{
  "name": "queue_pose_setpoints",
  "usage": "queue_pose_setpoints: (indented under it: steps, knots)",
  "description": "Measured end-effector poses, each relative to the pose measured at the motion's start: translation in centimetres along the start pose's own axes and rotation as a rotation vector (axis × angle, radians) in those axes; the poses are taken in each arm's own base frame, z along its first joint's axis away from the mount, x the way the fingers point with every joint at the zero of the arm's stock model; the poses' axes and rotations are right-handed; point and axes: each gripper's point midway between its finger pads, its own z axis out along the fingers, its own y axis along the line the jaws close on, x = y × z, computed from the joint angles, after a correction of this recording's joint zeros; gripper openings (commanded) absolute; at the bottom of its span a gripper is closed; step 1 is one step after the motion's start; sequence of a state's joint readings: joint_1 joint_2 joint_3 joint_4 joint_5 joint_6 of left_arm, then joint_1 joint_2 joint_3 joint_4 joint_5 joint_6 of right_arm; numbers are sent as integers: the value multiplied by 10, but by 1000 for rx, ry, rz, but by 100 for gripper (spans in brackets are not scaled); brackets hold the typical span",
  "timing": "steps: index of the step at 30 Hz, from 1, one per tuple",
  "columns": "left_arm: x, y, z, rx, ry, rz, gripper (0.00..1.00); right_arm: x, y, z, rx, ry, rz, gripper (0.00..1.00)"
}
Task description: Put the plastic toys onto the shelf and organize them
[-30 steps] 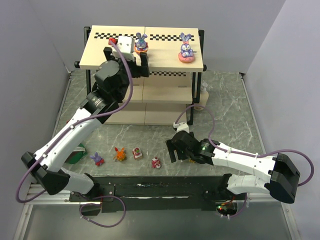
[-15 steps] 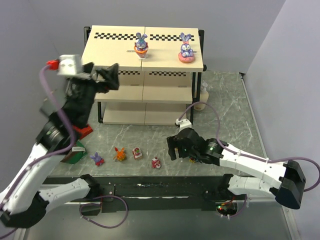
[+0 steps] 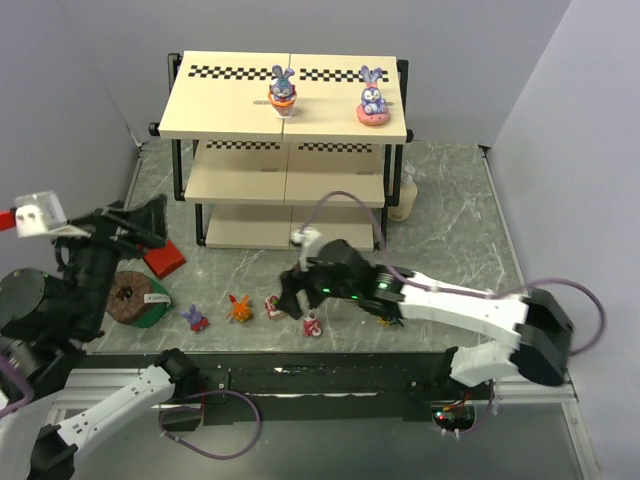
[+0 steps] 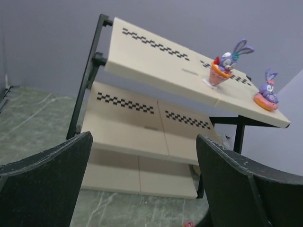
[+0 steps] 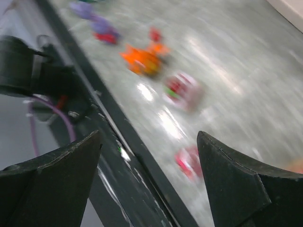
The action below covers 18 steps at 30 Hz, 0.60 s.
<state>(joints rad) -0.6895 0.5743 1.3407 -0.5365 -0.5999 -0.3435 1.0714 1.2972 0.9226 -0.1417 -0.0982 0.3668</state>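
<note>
The shelf (image 3: 230, 105) stands at the back, with two purple-blue bunnies (image 3: 282, 92) (image 3: 373, 100) on its top board. The left wrist view shows the shelf (image 4: 142, 52) and both bunnies (image 4: 225, 68) (image 4: 266, 92) from the front. A row of plastic toys lies near the front edge: a purple bunny (image 3: 193, 318), an orange spiky creature (image 3: 239, 307) and two red-pink figures (image 3: 274, 306) (image 3: 312, 324). My right gripper (image 3: 292, 303) hovers open over the red-pink pair, holding nothing. In its blurred wrist view, the right gripper (image 5: 149, 189) frames one red-pink figure (image 5: 189, 161). Far left, my left gripper (image 3: 135, 222) hangs open and empty.
A red block (image 3: 162, 260) and a green-rimmed brown ring (image 3: 130, 298) lie under the left arm. A cream pump bottle (image 3: 405, 195) stands by the shelf's right leg. A small orange thing (image 3: 385, 322) shows under the right arm. The black front rail (image 3: 320, 375) runs close in front of the toys.
The left arm has pulled back from the shelf's top board and swung out to the far left. The right arm has reached left, over the row of toys.
</note>
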Motion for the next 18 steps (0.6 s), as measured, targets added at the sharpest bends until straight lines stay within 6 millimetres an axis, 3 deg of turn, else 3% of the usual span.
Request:
queue_pose_setpoints:
  steps: [4, 6, 9, 12, 18]
  knots:
    - [5, 20, -24, -29, 33, -10, 96, -27, 49, 52, -131, -1, -98, 87]
    - [6, 28, -34, -35, 44, -10, 96, -33, 73, 79, -192, 1, -140, 86]
    - [7, 33, -40, -42, 64, -3, 96, -33, 93, 110, -242, 9, -174, 84]
    - [16, 37, -43, -57, 102, 18, 96, -25, 104, 142, -267, 21, -212, 84]
    - [33, 43, -43, -82, 172, 70, 96, 7, 104, 178, -294, 45, -297, 84]
